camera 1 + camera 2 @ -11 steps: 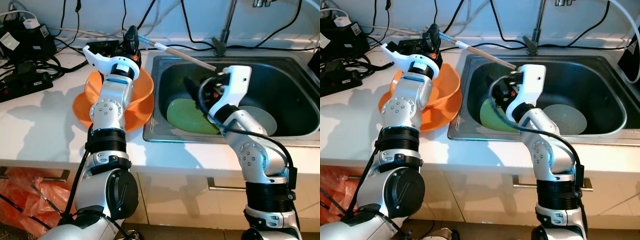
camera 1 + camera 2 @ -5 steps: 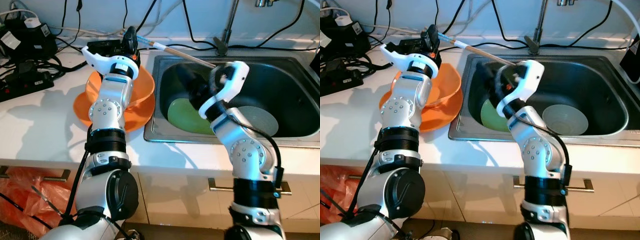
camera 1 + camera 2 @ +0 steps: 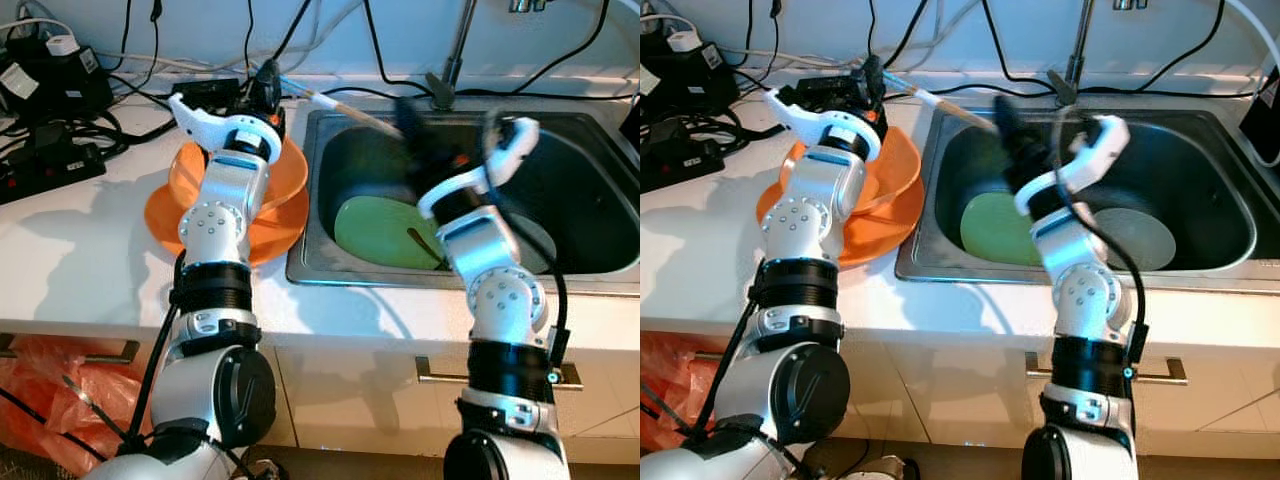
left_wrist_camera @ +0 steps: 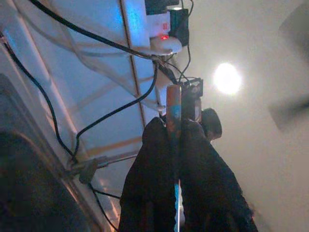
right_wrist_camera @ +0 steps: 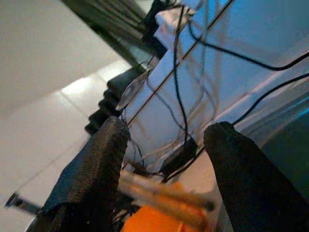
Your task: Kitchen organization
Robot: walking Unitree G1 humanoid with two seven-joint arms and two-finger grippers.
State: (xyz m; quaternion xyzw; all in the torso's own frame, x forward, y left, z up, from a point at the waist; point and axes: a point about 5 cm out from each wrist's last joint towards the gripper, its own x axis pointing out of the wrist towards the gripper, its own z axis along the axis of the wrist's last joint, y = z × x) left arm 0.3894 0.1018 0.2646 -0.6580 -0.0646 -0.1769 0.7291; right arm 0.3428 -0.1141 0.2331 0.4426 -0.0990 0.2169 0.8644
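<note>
The left gripper (image 3: 268,78) is raised over the back of the counter (image 3: 80,250), its two black fingers (image 4: 195,179) clamped on a pair of chopsticks (image 3: 335,105) that reach out over the near corner of the sink (image 3: 600,275). In the left wrist view the sticks run straight between the closed fingers. The right gripper (image 5: 164,159) is lifted above the sink, motion-blurred, with its two fingers spread wide; the tips of the chopsticks lie in the gap between them, not yet pinched. On the counter under the left arm sit two orange dishes: a bowl (image 3: 290,175) resting on a plate (image 3: 160,215). In the sink lie one green plate (image 3: 375,232) and one grey plate (image 3: 1140,240).
</note>
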